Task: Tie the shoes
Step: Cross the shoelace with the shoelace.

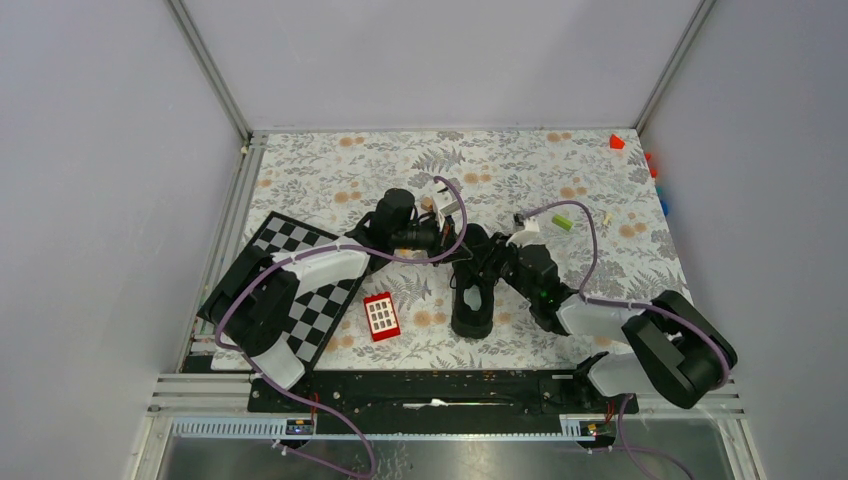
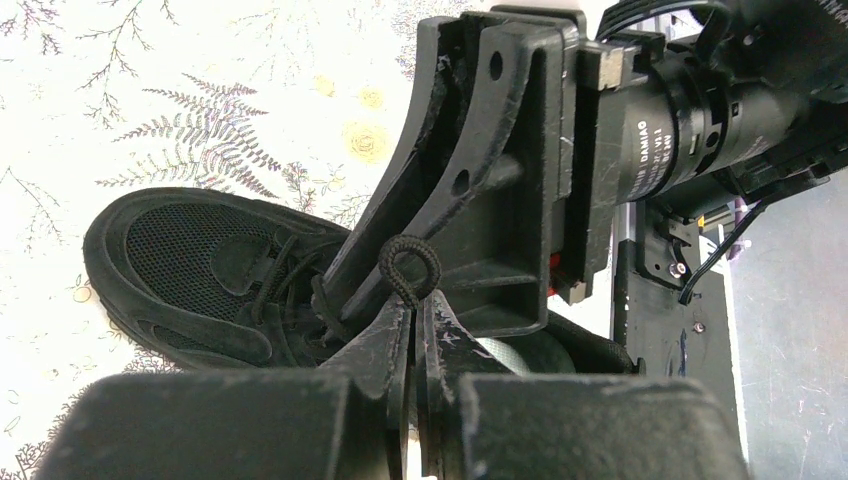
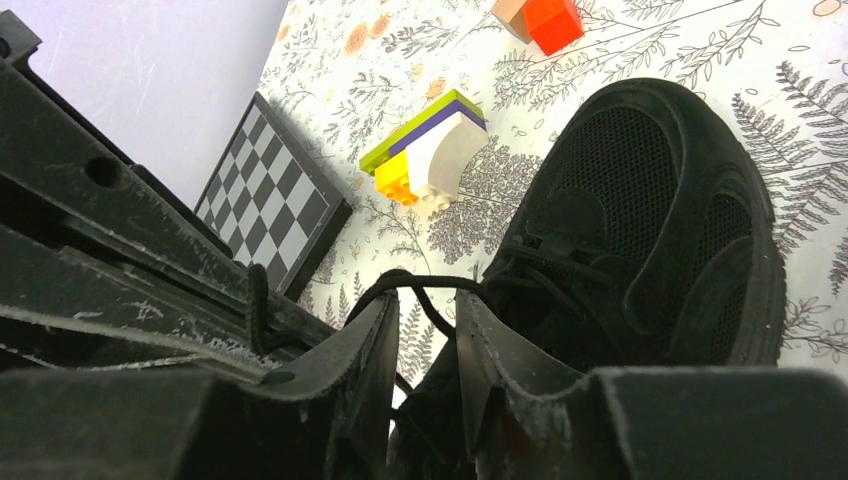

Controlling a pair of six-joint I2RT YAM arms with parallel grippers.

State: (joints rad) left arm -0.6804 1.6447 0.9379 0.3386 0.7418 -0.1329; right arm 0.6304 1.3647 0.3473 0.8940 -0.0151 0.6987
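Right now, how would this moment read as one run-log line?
left gripper: shut on lace loop | right gripper: jaws apart, lace strand over the gap | shoe: upright on floral table

Shoe [image 1: 473,308] mid-table [image 1: 320,170], toward the near edge. Board [image 1: 335,305] at the left edge, partly under the left arm [image 1: 265,305]. Keypad block [image 1: 381,316] between board and shoe. Stick block [image 1: 563,222] behind the shoe, to its right. Small block [image 1: 617,141] in the far right corner.

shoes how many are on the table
1. The black shoe lies at the middle of the table, just right of the red block. No other shows in any view.
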